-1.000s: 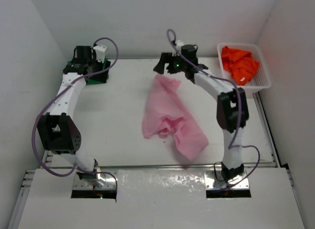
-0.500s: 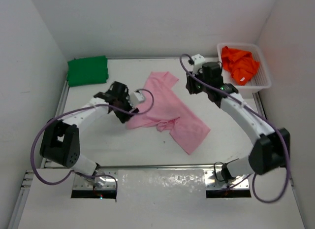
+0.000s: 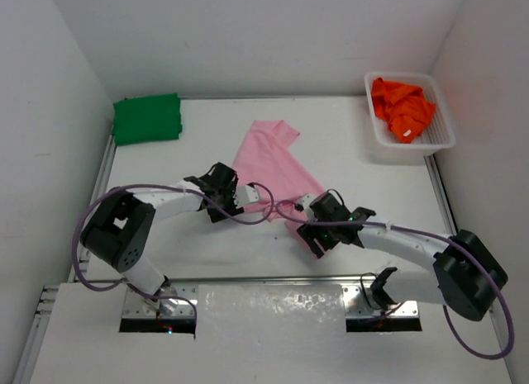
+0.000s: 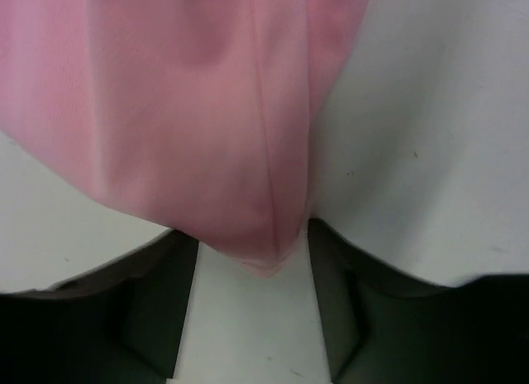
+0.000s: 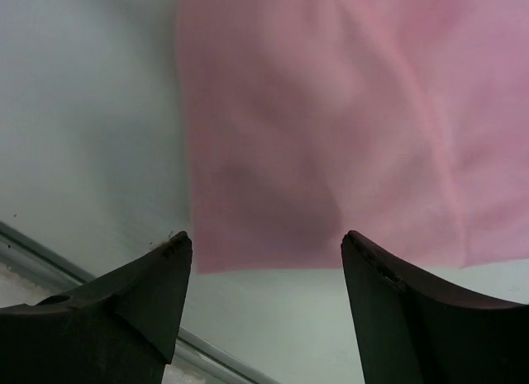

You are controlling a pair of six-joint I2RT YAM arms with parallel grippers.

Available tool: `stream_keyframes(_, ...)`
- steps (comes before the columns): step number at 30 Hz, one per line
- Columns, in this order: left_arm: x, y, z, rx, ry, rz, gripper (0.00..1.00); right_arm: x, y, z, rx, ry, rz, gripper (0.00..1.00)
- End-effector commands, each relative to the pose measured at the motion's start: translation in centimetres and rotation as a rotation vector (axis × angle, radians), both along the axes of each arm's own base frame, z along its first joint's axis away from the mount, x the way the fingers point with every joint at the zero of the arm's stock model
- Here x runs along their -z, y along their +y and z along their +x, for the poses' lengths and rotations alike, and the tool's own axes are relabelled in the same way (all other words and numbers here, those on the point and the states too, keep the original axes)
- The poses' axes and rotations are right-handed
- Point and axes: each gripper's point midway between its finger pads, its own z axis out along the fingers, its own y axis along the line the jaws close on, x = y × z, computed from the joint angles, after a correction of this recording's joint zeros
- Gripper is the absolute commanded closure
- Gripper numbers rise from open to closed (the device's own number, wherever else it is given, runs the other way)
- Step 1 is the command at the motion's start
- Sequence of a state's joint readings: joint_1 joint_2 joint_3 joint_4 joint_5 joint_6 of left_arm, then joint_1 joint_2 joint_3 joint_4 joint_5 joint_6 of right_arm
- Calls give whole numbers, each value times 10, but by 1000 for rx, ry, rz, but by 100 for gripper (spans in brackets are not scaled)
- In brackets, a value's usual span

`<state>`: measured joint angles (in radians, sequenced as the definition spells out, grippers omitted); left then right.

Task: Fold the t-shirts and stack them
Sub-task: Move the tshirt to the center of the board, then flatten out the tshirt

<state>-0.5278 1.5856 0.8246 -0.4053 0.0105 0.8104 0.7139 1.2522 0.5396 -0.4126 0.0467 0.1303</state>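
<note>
White-walled booth, white table point(image 3: 372, 182). Pink t-shirt point(image 3: 273, 157) lies loose & unfolded mid-table. Its long axis runs diagonally, far end near centre-back, near end toward the R arm's side; the near end looks bunched, not flat.

Left end effector point(image 3: 238, 196) is at the shirt's near-L edge. Wrist view shows a folded corner of pink poking in btw the jaws, which stand apart. Jaws are still closing, so nothing is pinched.

Right end effector point(image 3: 307, 227) is at the near-R corner, low over the table. Jaws apart, w/ the pink hem reaching in btw the tips.

Both arms are abt equally close to the near hem, one per corner, w/ cloth btw the jaws of each. My read: the step in hand is gripping the two near corners to spread or fold the shirt. R prob just needs to finish closing.

Green t-shirt point(image 3: 147, 118) sits folded at the far-L corner, well apart. Orange t-shirt point(image 3: 402, 107) lies crumpled in the basket point(image 3: 413, 146) at far R.
</note>
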Motion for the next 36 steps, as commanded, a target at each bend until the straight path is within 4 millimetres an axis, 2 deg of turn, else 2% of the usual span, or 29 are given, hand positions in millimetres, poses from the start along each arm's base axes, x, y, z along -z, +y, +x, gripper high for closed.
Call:
stream_keyframes(1,4,9,9,-29,-58,37,61,0,23,6,-15,-87,76,29)
stream_keyframes(3,3,8,10,-45,-59,24,77,9,22,7,-2,-94,58,30)
stream_keyframes(4,2,7,10,-52,-61,15,90,14,24,9,-7,-90,42,34)
stream_keyframes(6,-2,6,12,-72,-57,9,100,16,27,11,6,-82,34,46)
stream_keyframes(7,-3,5,12,-80,-57,10,100,25,18,6,20,-47,-18,56)
stream_keyframes(10,-15,12,19,-120,-79,13,100,39,9,-13,78,41,-44,71)
stream_keyframes(11,-17,15,20,-141,-78,7,100,42,6,-17,99,48,-47,90)
stream_keyframes(12,-25,14,26,-157,-87,-16,100,48,-2,-23,133,59,-57,100)
stream_keyframes(13,-31,23,30,-207,-85,-30,100,47,-4,-23,147,49,-60,100)
stream_keyframes(15,-57,29,46,-263,-124,-81,100,28,-3,-9,182,-35,-33,100)
stream_keyframes(16,-67,44,51,-327,-128,-97,100,9,-6,3,213,-108,-15,100)
stream_keyframes(18,-106,53,67,-371,-210,-141,100,-29,3,27,259,-188,68,100)
stream_keyframes(19,-117,59,66,-387,-224,-137,100,-43,-4,36,306,-205,86,100)
stream_keyframes(20,-140,62,72,-389,-271,-138,100,-80,1,52,333,-281,162,100)
stream_keyframes(22,-168,64,67,-394,-298,-150,100,-115,-11,65,383,-345,179,100)
stream_keyframes(23,-192,63,72,-395,-337,-173,100,-155,-13,76,399,-435,220,100)
stream_keyframes(25,-219,66,64,-412,-356,-191,100,-188,-20,78,407,-490,225,100)
stream_keyframes(27,-278,70,61,-434,-453,-233,100,-249,-24,80,414,-591,293,100)
stream_keyframes(29,-311,75,53,-449,-517,-257,100,-279,-29,77,417,-650,330,100)
stream_keyframes(30,-340,80,47,-462,-569,-275,100,-310,-36,72,427,-709,373,100)
stream_keyframes(32,-374,86,37,-478,-641,-305,100,-341,-43,67,417,-769,396,100)
stream_keyframes(33,-404,91,29,-488,-698,-335,100,-374,-47,63,414,-822,441,100)
stream_keyframes(36,-444,98,10,-494,-773,-371,100,-411,-50,55,378,-870,477,100)
